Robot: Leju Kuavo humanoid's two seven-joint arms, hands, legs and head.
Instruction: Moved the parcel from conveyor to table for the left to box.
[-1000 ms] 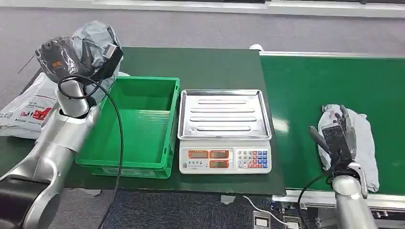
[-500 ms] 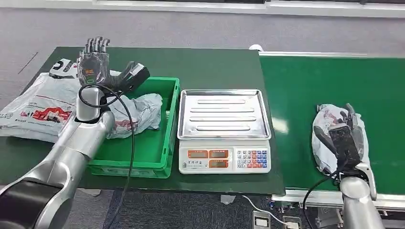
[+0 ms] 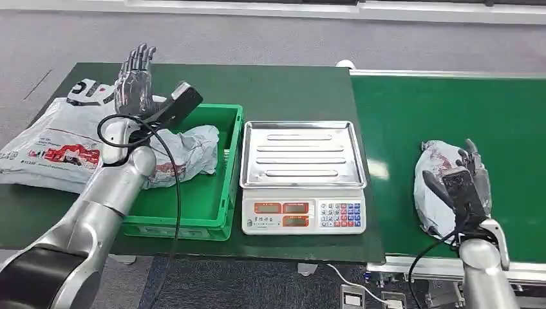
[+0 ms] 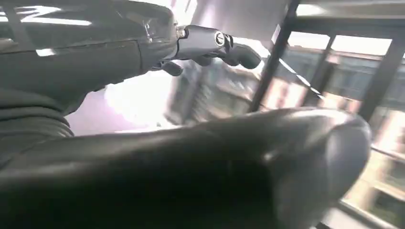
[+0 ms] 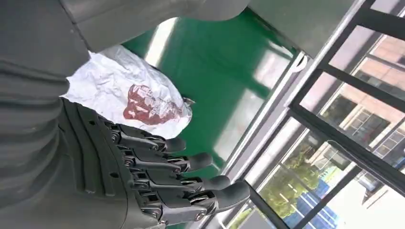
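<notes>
Judging by how things lie, the job is partway done. The table [image 3: 283, 90] carries a green box [image 3: 193, 193] near its front left, and a crumpled grey bag [image 3: 187, 151] is already lying in the box towards its back. A big white bag [image 3: 45, 151] with red print is spread flat along the table's left edge; the print is too small to be read. A scale [image 3: 302, 177] with a steel tray is parked at the table's front right corner, nothing on it, and its panel text can't be made out either.

The next parcel [image 3: 434, 187] hasn't been brought over yet: it is sitting on the conveyor [image 3: 451, 109] near the front edge, a grey-white bag with a reddish logo that can't be read, even in the right wrist view. The right hand [image 3: 460, 187] hovers above the parcel with fingers stretched out rather than curled round it, so a real grip can't be confirmed. The left hand [image 3: 135, 80] is raised above the table's left side, fingers straight and spread, nothing held.

Still to be done, probably: parcel gripped, carried to the table, then boxed by the left.
</notes>
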